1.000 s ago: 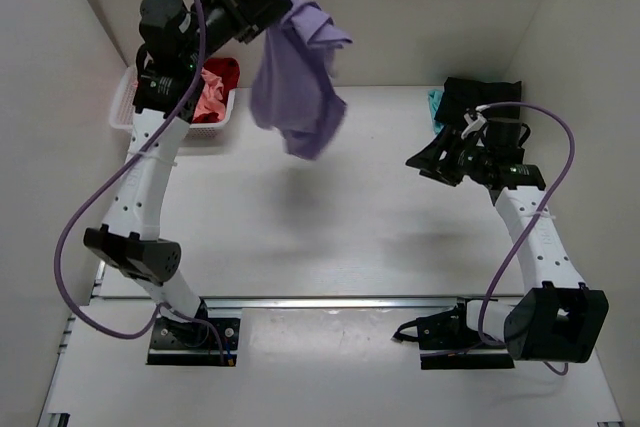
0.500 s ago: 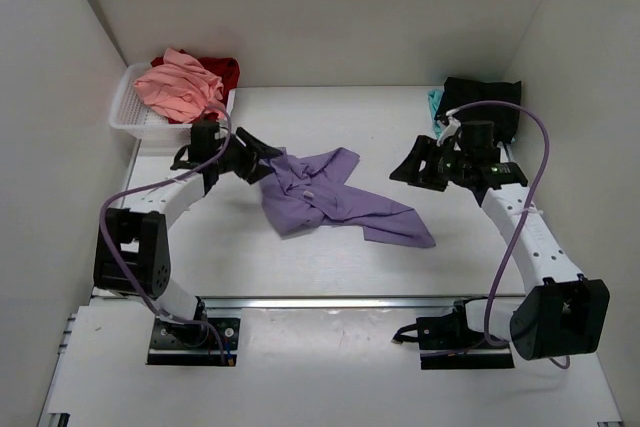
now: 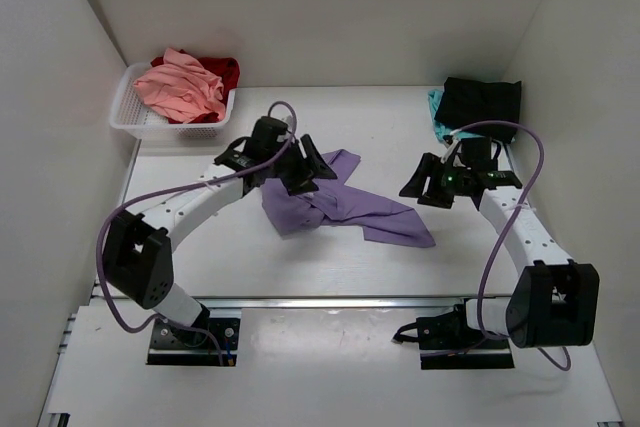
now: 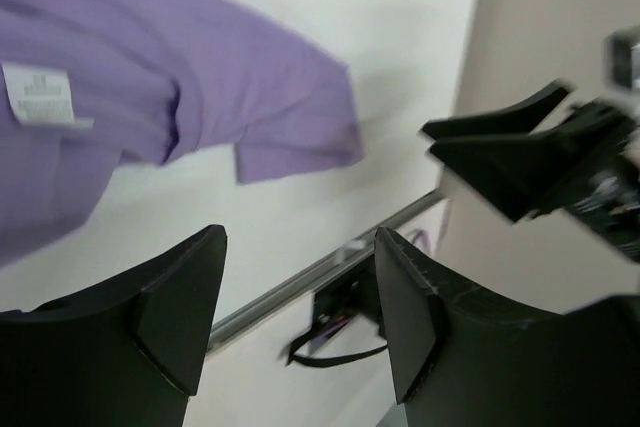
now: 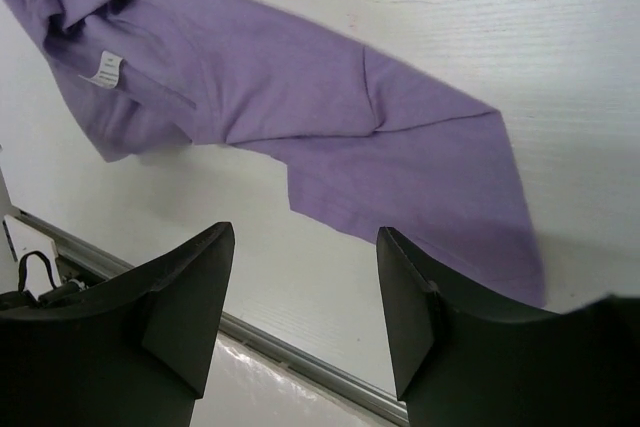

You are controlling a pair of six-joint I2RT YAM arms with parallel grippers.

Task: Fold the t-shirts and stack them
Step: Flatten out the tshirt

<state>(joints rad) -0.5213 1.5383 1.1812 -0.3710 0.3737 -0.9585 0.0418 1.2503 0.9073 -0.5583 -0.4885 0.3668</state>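
One purple shirt (image 3: 345, 209) lies crumpled mid-bench, spread out toward the right edge. Two grippers gape wide and hold nothing. The left gripper (image 3: 308, 169) hangs over the shirt's far-left part, and the right gripper (image 3: 418, 182) is just off its right end.

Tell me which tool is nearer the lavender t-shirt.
Left. The left tool hangs open over the lavender t-shirt at its upper edge; the right tool, also open, is off to its right, apart from it.
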